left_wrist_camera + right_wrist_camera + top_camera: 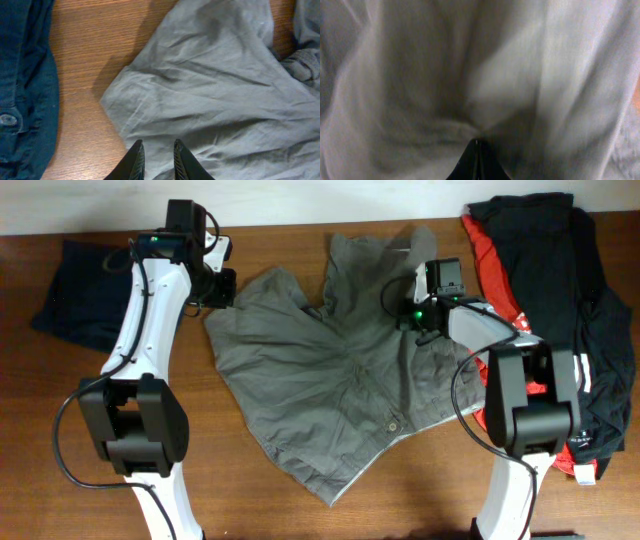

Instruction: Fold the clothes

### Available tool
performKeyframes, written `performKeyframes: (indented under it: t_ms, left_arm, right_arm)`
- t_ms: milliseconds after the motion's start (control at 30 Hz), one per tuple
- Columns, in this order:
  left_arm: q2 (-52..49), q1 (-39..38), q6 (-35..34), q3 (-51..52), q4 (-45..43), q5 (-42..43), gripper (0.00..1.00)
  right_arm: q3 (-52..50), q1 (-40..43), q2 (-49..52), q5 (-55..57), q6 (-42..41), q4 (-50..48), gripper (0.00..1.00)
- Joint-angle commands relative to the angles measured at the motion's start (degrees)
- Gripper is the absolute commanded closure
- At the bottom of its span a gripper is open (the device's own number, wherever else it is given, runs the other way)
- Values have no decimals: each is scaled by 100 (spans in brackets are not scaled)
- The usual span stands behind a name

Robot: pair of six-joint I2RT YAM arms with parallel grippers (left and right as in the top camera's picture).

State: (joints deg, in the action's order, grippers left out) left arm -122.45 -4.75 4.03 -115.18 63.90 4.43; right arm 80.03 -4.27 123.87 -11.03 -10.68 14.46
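Large grey-olive cotton shorts are lying crumpled on the wooden table, one leg beneath and ahead of the left gripper, whose jaws are standing slightly apart, nothing pinched. Right gripper is clamping a pucker of cloth at its tips. Step judged: flattening before the first fold; next calls for a left grasp at the leg hem. Both wrists are pointing downward.

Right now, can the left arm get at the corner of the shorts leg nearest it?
Probably yes. The left gripper sits just over that leg of the shorts, jaws slightly apart and empty; the corner lies on bare table, apart from the navy garment.
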Motion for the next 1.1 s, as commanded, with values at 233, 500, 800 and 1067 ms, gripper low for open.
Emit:
performKeyframes:
  t_ms: [233,500,800,1067]
  left_arm:
    - [-251,-90,76,-79,-175,46,79]
    - [-638,-90,76,-79,-236,46,79]
    - [-699,-87,76,-81,-256,44,80]
    - [-697,-83,79,-87,-216,46,80]
  right_arm:
    - [-98,-321,1635,92,-76,-1775,96]
    - [1449,-977,1637,-39,1303,-938,96]
    - [4299,-942,1609,-555,1279,2872,88]
    - [6461,-302,1598,-1134,815,6500,68]
